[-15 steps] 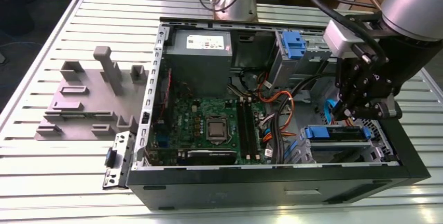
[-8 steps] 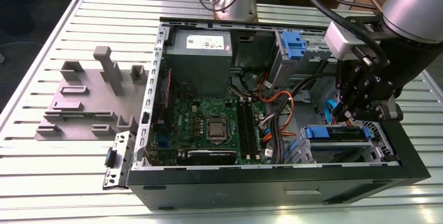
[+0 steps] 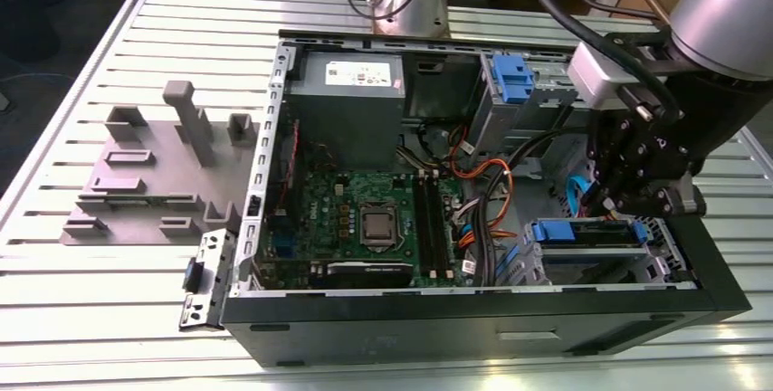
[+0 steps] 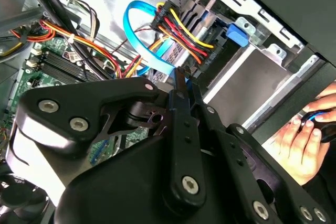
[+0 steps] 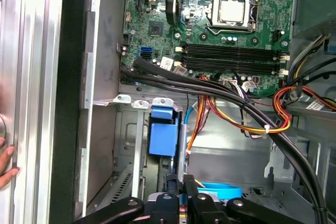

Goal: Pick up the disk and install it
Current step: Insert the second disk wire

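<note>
Your claw (image 4: 181,85) has its fingers nearly closed; the disk (image 3: 588,234) already sits in its bay, apparently installed.

The table (image 3: 72,319) looks like ribbed bare metal, pretty shiny where the light hits. The PC case (image 3: 483,319) has a matt black outer shell, and inside it's dull grey sheet metal. The motherboard (image 3: 362,219) is your usual glossy green circuit board with a bright metal CPU socket (image 5: 231,10). The gripper (image 4: 185,85) is matt black, smooth links with shiny silver screws. The drive bay latch (image 5: 161,139) is smooth blue plastic. The cables (image 5: 247,114) have slick plastic sleeves, the flat blue one being the glossiest.
</note>
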Tool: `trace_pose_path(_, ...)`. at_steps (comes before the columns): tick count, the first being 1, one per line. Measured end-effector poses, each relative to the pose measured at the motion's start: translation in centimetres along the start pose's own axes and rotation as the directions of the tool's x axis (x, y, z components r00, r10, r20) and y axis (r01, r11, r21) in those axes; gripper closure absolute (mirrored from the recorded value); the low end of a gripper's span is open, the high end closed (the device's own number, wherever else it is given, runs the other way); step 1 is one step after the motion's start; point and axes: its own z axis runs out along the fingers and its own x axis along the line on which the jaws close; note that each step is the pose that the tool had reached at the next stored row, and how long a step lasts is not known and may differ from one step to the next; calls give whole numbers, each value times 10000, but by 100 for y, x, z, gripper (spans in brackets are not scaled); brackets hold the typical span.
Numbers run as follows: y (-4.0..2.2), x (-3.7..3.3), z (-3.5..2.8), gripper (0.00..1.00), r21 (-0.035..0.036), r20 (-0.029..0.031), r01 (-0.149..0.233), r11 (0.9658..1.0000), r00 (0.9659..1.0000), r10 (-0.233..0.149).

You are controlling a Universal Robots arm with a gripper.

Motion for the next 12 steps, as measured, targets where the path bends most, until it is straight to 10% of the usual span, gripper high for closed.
trace_pose_path(3, 3, 45, 7, 84, 8, 127, -3, 10000, 9999, 3)
trace_pose_path(8, 7, 109, 14, 84, 48, 769, -24, 10000, 9970, 20)
trace_pose_path(12, 10, 151, 17, 84, 49, 810, -26, 10000, 9967, 21)
